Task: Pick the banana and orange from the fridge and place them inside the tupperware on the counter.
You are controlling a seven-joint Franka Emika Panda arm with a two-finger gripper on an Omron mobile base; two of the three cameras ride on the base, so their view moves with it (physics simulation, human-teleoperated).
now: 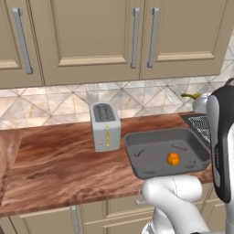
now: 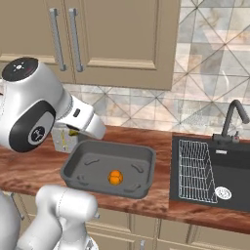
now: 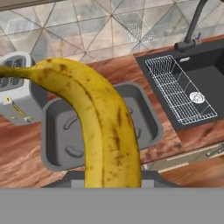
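Note:
A yellow banana (image 3: 103,127) with brown specks rises up the middle of the hand view, and my gripper (image 2: 77,130) is shut on it, fingertips hidden behind the fruit. Its tip (image 1: 191,96) pokes out beside the hand in the left base view. Below lies the dark-grey tupperware (image 1: 137,157) on the reddish-brown counter (image 1: 59,160). The orange (image 1: 172,158) rests inside it, right of centre. The banana hangs well above the counter, over or close to the tupperware. The fridge is out of view.
A silver two-slot toaster (image 1: 105,125) stands just left of the tupperware. To the right is a black sink (image 2: 229,168) with a wire rack (image 2: 194,171) and a dark faucet (image 2: 233,117). Beige wall cabinets (image 1: 91,36) hang above the tiled backsplash.

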